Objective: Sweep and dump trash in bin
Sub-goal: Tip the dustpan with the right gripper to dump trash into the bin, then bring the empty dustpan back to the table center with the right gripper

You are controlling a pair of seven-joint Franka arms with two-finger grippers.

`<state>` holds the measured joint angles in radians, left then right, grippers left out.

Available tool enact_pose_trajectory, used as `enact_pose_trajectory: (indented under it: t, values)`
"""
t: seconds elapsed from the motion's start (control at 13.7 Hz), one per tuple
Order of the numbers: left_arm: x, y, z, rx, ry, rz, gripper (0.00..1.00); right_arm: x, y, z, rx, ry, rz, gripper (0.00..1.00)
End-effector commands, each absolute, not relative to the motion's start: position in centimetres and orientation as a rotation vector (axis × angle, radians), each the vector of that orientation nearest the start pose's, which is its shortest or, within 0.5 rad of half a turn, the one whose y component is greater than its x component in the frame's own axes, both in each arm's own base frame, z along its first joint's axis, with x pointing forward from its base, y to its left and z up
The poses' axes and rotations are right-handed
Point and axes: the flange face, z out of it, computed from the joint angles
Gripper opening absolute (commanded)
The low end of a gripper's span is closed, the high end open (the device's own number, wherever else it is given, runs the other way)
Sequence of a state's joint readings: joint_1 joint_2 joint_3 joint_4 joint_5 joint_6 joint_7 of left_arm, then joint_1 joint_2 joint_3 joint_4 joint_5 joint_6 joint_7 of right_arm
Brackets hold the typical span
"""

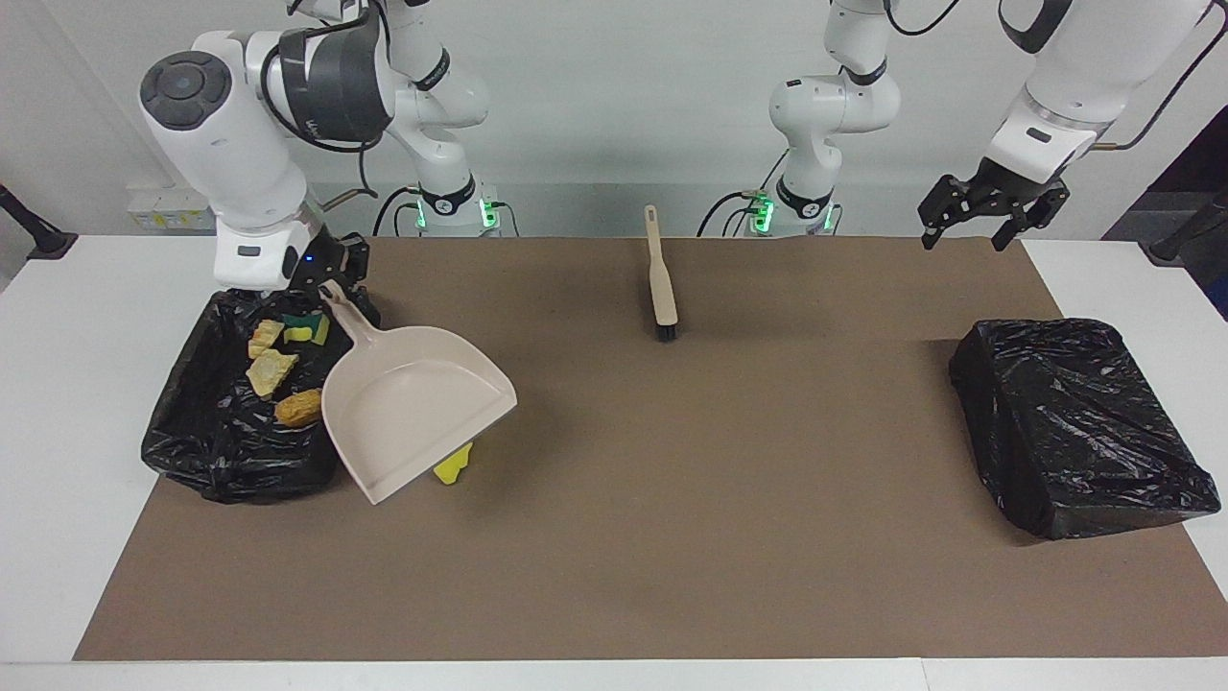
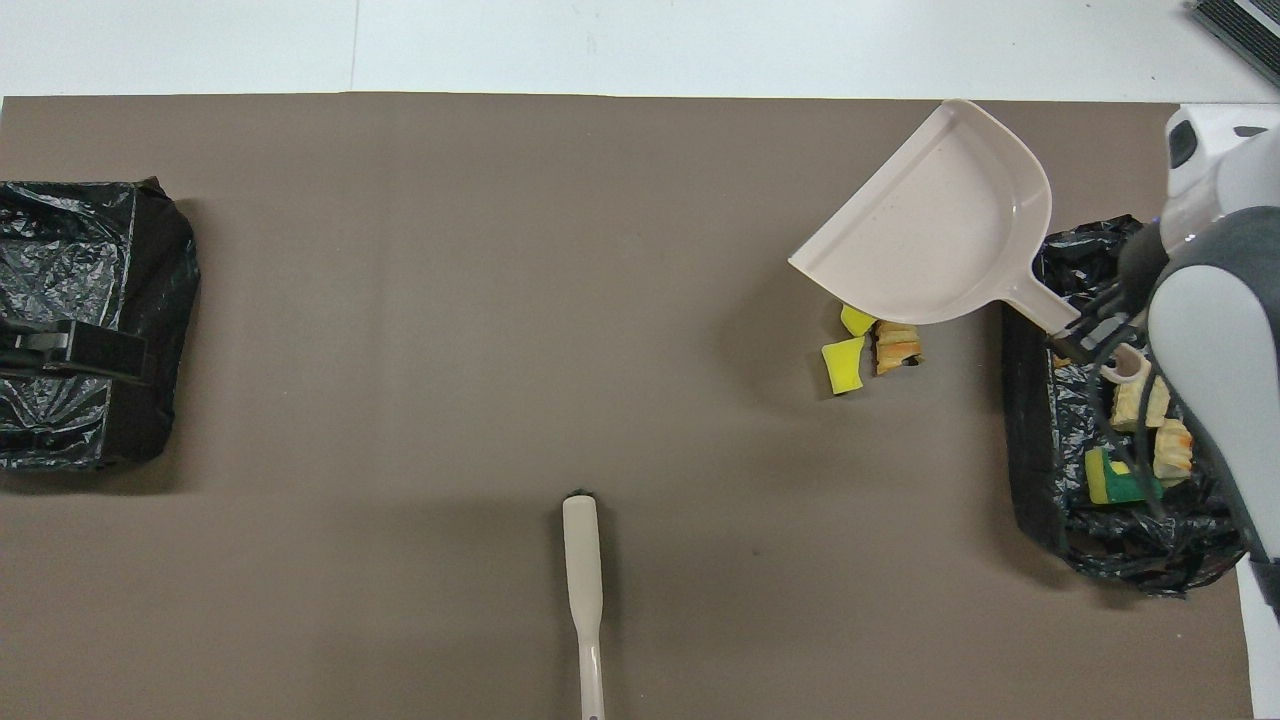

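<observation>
Gripping the handle of the beige plastic dustpan [image 1: 413, 408], my right gripper [image 1: 331, 278] hung over the nearer edge of the open black-lined bin [image 1: 206, 451] at the right arm's end of the table, forearm upright above it, pan held clear of the brown mat [image 1: 672, 537]. My left gripper [image 1: 988, 206] waited with fingers spread above the closed black-wrapped box [image 1: 1079, 422]. Four scraps lay in the bin [image 1: 278, 365]; one yellow foam chunk [image 1: 451, 470] showed under the pan's lip. Between the bins the mat lay open, only the beige hand brush [image 1: 660, 278] resting near my bases.

From overhead, my right gripper [image 2: 1085, 330] clamped the handle over the bin [image 2: 1030, 480]. The pan [image 2: 930, 220] partly covered two yellow foam pieces [image 2: 845, 360] and a golden toy pastry [image 2: 897, 348] on the mat beside the bin.
</observation>
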<state>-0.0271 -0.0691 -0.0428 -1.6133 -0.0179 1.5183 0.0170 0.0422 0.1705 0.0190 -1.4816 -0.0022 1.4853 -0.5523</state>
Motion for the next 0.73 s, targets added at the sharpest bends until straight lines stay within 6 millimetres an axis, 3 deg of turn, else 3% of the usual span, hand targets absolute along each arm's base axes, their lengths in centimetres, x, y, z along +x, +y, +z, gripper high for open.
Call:
enact_pose_trajectory:
  t: [0.0, 0.15, 0.29, 0.51, 0.66]
  values:
    - [52.7, -4.1, 64.4, -3.138, 0.164, 0.046, 1.0, 58.6, 7.4, 56.8, -2.922, -0.677, 0.238, 0.0]
    - [52.7, -3.2, 64.7, -3.142, 0.138, 0.024, 1.0, 58.7, 10.8, 55.8, -2.86, -0.434, 0.249, 0.0]
    - [52.7, -3.2, 64.8, -3.142, 0.138, 0.017, 1.0, 58.3, 16.8, 54.8, -2.856, -0.324, 0.231, 0.0]
    - [52.6, -3.1, 64.8, -3.143, 0.135, 0.015, 1.0, 57.2, 25.2, 51.0, -2.838, -0.196, 0.221, 0.0]
    - [52.8, -3.1, 64.8, -3.148, 0.133, -0.007, 1.0, 56.4, 28.6, 48.8, -2.816, -0.054, 0.224, 0.0]
